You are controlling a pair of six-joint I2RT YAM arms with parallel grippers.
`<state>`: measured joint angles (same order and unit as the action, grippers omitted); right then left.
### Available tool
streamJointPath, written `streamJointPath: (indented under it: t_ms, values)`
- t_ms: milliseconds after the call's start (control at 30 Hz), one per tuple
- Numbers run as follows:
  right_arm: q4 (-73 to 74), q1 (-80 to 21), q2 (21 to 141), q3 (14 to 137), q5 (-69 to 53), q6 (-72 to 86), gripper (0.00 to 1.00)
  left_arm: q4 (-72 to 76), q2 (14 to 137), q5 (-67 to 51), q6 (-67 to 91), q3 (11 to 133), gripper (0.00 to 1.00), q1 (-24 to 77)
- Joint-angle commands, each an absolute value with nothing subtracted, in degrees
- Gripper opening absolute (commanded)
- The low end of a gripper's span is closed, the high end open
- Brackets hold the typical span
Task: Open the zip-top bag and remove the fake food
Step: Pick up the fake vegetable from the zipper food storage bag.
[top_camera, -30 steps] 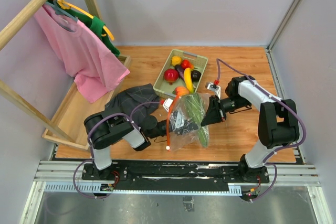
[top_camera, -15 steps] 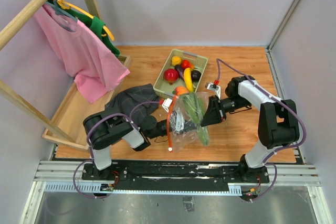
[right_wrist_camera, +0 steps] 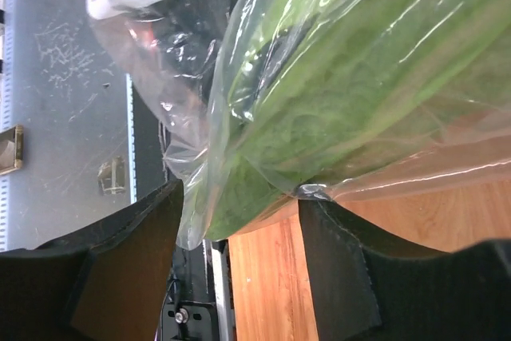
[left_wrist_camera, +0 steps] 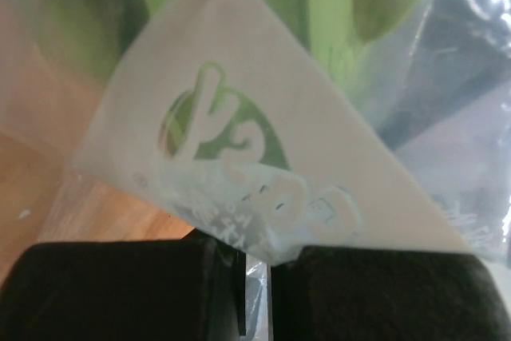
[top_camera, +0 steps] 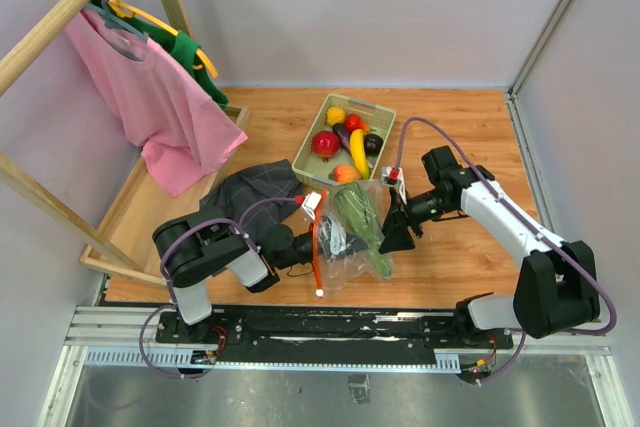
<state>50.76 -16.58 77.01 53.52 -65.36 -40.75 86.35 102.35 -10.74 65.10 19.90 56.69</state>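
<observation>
The bag (top_camera: 352, 237) was held above the table (top_camera: 470, 127) between the two arms, just in front of the tray (top_camera: 385, 112), which already held several toys (top_camera: 326, 142). A long green leaf (top_camera: 362, 227) and something dark were inside the bag. The left gripper (left_wrist_camera: 255, 285) was pressed together on a thin fold of film by the white label (left_wrist_camera: 263, 157), well past the orange strip (top_camera: 318, 247). The right gripper (right_wrist_camera: 239, 205) stood spread, with the bag's far corner and the leaf's end lying between its fingers (right_wrist_camera: 335, 261) and nothing clamped. The left pinch looked shallow, so a pull from the other side could slide the slick film out of it. The mouth was already open, with the left gripper reaching in through it. If the right fingers closed where they were, they would likely catch the leaf through the plastic, and the whole bag would be pulled along with it.
</observation>
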Motion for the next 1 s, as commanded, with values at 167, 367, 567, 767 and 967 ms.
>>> streamJointPath:
  t_ms: [167,367,567,767,967]
  values:
    - [44.98,-22.37,78.43,52.9,-61.52,-36.65,0.54,94.76,99.02,-11.17,63.68,21.39,0.04,57.04]
    - [47.1,-23.69,79.49,54.46,-63.43,-38.07,0.29,94.99,97.72,-12.02,63.05,21.82,0.22,57.04]
    - [50.94,-21.37,79.91,55.56,-69.18,-41.31,0.05,96.06,94.45,-9.21,62.62,17.59,0.52,57.04]
    - [52.38,-20.11,78.72,55.72,-72.27,-42.98,0.01,96.4,91.5,-8.0,61.72,15.01,0.62,57.04]
    - [54.24,-19.86,79.19,56.11,-73.88,-44.87,0.01,96.42,90.95,-7.83,61.04,15.39,0.59,56.99]
